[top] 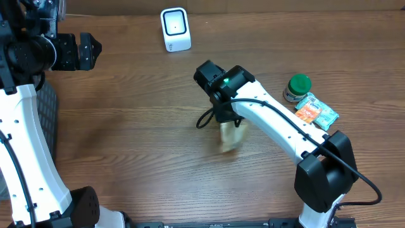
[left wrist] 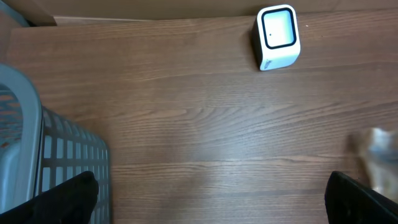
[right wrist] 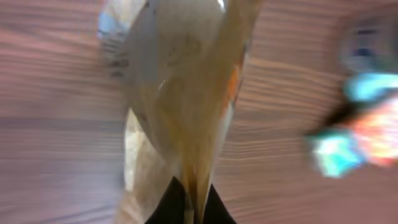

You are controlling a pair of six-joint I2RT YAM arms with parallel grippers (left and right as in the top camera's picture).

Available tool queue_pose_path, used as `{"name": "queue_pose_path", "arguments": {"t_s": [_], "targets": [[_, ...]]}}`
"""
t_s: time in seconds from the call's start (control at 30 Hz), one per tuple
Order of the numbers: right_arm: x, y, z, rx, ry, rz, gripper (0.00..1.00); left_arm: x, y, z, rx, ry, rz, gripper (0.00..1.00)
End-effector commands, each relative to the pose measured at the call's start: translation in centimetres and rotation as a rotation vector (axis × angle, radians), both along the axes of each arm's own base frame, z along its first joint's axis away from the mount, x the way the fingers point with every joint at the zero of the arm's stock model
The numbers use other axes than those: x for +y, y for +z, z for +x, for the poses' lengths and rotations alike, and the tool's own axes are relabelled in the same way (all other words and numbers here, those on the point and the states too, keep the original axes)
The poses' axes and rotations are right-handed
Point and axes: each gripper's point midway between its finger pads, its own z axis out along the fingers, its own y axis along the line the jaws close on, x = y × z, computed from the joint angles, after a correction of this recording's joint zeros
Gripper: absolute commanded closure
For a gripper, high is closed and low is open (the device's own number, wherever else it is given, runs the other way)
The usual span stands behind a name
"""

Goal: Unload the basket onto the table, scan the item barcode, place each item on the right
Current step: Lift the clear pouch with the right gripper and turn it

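Tan packet [right wrist: 180,93] pinched by right pincer [right wrist: 186,202], hanging over bench [top: 139,126], well apart from scanner [top: 175,29]. Left pincer [left wrist: 211,205] spread, idle. Best: carry barcode face square to scanner window, hold steady.

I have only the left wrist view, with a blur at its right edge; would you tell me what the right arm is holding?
Observer: The right gripper is shut on the edge of a tan packet.
Operator: Thank you. Where is it relative to the scanner?
Observer: From overhead, it hangs nearer the robot than the scanner and off toward the right arm's side, not in front of its window.
Operator: Is anything else on that side?
Observer: Yes, a green-lidded jar and an orange-and-teal pouch lie side by side further out to the right.
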Motion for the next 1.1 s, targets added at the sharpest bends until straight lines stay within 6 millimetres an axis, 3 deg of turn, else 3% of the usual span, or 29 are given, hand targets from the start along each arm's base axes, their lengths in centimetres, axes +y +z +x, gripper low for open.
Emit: {"name": "queue_pose_path", "arguments": {"t_s": [0.0,0.23,0.37,0.43,0.5,0.53,0.63,0.73,0.77,0.9,1.07], "targets": [[-3.0,2.2,2.3,-0.189,-0.033,-0.239,0.96,-0.1,0.2,0.0,-0.008,-0.014,0.002,0.00],[-2.5,-0.2,2.5,-0.165,0.056,-0.393,0.96,-0.1,0.2,0.0,-0.008,-0.014,0.002,0.00],[-0.6,-1.6,1.7,-0.155,0.139,-0.453,0.96,-0.1,0.2,0.0,-0.008,-0.014,0.002,0.00],[1.1,-1.8,1.2,-0.180,0.182,-0.445,0.87,-0.1,0.2,0.0,-0.008,-0.014,0.002,0.00],[3.1,-1.9,0.6,-0.201,0.228,-0.422,0.66,-0.1,0.2,0.0,-0.008,-0.014,0.002,0.00],[4.1,-2.2,0.1,-0.192,0.267,-0.408,0.60,-0.1,0.2,0.0,-0.008,-0.014,0.002,0.01],[8.2,-3.8,-2.4,-0.110,0.415,-0.302,0.25,-0.1,0.2,0.0,-0.008,-0.014,0.002,0.01],[12.7,-5.2,-5.3,-0.053,0.519,-0.154,0.20,-0.1,0.2,0.0,-0.008,-0.014,0.002,0.01],[13.2,-5.1,-5.6,-0.048,0.523,-0.134,0.20,-0.1,0.2,0.0,-0.008,-0.014,0.002,0.00],[13.8,-3.9,-5.0,-0.037,0.500,-0.071,0.20,-0.1,0.2,0.0,-0.008,-0.014,0.002,0.00],[11.4,-0.4,-0.9,-0.008,0.372,0.042,0.20,-0.1,0.2,0.0,-0.008,-0.014,0.002,0.00]]}}
